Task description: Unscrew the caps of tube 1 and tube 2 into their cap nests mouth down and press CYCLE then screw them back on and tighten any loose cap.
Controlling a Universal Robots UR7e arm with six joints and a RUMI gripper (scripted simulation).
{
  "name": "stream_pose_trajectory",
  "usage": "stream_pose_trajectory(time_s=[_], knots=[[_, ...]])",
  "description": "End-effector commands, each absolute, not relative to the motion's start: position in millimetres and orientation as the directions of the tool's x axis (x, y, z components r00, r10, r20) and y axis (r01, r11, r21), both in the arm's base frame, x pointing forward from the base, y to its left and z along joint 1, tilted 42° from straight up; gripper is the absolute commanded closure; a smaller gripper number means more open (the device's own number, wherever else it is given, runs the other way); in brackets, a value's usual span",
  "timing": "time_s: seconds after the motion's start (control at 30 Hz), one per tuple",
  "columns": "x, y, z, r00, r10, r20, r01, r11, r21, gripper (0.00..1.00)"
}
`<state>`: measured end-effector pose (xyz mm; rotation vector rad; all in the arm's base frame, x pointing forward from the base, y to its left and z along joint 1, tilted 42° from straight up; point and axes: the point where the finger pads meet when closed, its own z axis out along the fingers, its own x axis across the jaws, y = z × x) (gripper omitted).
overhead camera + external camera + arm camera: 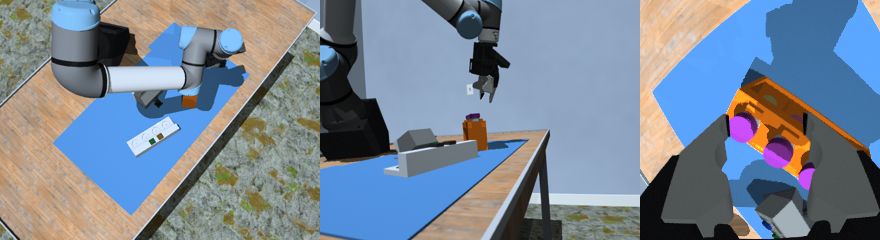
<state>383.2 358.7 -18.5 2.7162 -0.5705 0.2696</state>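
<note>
My gripper (485, 100) (766, 115) is partly open and empty, above the orange decapping station (189, 102) (478, 131) (737, 100). In the wrist view, three purple caps show on the station: one cap (743, 128) by the left finger, a middle cap (778, 151), and a third cap (806, 178) partly behind the right finger. A fourth is not visible. Cap heights cannot be compared. The white cap tray (139, 151) (441, 158) has no caps in its nests. Its green lamp (151, 141) and amber lamp (160, 136) look dark.
The grey key housing (147, 98) (422, 138) (795, 222) stands between the arm's base and the tray; the blue key (767, 226) barely shows. A small black part (158, 103) sits beside it. The forearm covers much of the station in the top view.
</note>
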Motion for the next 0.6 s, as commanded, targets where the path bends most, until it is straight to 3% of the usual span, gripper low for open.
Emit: stream_pose_trajectory(time_s=[0.0,0.57], knots=[[387,345,-8,0.927,-0.276,0.254,-0.349,-0.884,0.31,0.65],[391,303,19,0.97,-0.021,0.243,-0.119,-0.911,0.395,0.65]])
